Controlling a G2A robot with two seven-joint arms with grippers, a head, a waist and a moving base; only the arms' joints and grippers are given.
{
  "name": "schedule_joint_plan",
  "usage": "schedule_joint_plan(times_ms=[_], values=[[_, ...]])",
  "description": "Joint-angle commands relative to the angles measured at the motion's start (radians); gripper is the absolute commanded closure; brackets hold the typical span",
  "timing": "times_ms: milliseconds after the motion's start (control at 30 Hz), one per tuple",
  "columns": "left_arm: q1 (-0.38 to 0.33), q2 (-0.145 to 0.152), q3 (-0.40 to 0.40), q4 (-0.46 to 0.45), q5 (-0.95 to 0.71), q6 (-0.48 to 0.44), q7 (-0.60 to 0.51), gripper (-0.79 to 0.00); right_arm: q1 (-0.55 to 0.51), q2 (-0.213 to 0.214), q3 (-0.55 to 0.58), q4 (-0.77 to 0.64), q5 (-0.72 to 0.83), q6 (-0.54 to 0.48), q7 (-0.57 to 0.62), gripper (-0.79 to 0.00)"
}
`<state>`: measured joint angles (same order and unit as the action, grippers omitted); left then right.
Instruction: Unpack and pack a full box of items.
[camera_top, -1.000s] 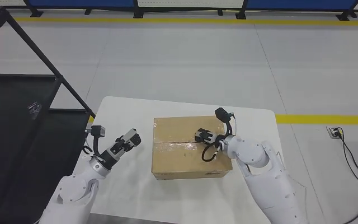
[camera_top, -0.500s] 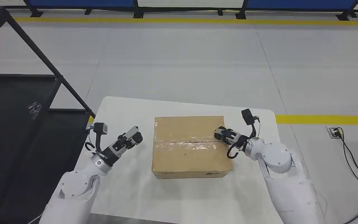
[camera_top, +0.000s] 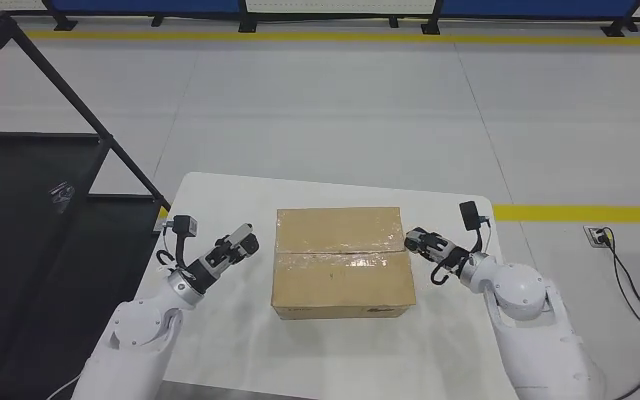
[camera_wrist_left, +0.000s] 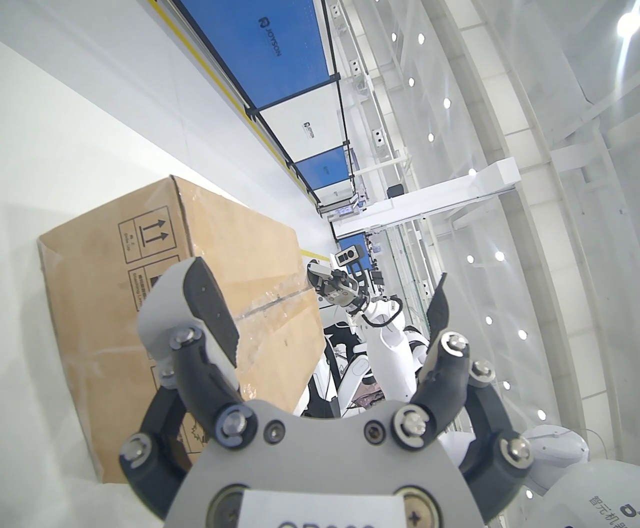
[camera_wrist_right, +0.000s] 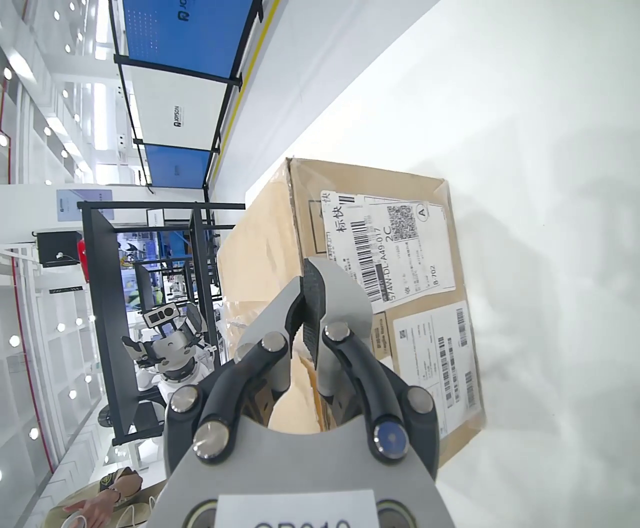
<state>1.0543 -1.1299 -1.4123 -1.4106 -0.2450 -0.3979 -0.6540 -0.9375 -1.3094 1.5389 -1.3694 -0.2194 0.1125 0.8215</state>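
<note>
A closed cardboard box (camera_top: 340, 262), the clear tape along its top seam split, sits in the middle of the white table (camera_top: 225, 205). My left gripper (camera_top: 243, 243) hovers open a short way off the box's left end; in the left wrist view its spread fingers (camera_wrist_left: 210, 305) frame the box (camera_wrist_left: 210, 270). On the other side, my right gripper (camera_top: 413, 240) is level with the box's right end and shut on nothing. The right wrist view has its closed fingertips (camera_wrist_right: 307, 282) in front of the labelled end of the box (camera_wrist_right: 415, 320).
A black metal frame (camera_top: 75, 125) with a dark panel stands off the table's left side. Bare tabletop lies on both sides of the box and in front of it. A yellow floor line (camera_top: 560, 212) runs past the table's right edge.
My right gripper has moved from over the box's top, rightward, to just past its right end. The left arm has shifted only slightly. The box has not moved.
</note>
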Motion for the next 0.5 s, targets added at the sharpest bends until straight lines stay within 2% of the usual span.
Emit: schedule_joint_plan(times_ms=[0,300,467], values=[[-0.004,0.000,0.003,0.003,0.002,0.002,0.000,-0.785,-0.003,0.003,0.008,0.014,0.014,-0.015,-0.003,-0.006],[-0.031,-0.002,0.018,0.011,0.009,0.012,-0.007,-0.785,0.002,0.014,0.013,0.087,0.057,-0.051,-0.005,-0.009],[-0.045,-0.001,0.008,0.031,0.003,0.007,0.002,-0.785,0.002,0.019,0.042,0.156,0.148,-0.128,-0.022,-0.031]])
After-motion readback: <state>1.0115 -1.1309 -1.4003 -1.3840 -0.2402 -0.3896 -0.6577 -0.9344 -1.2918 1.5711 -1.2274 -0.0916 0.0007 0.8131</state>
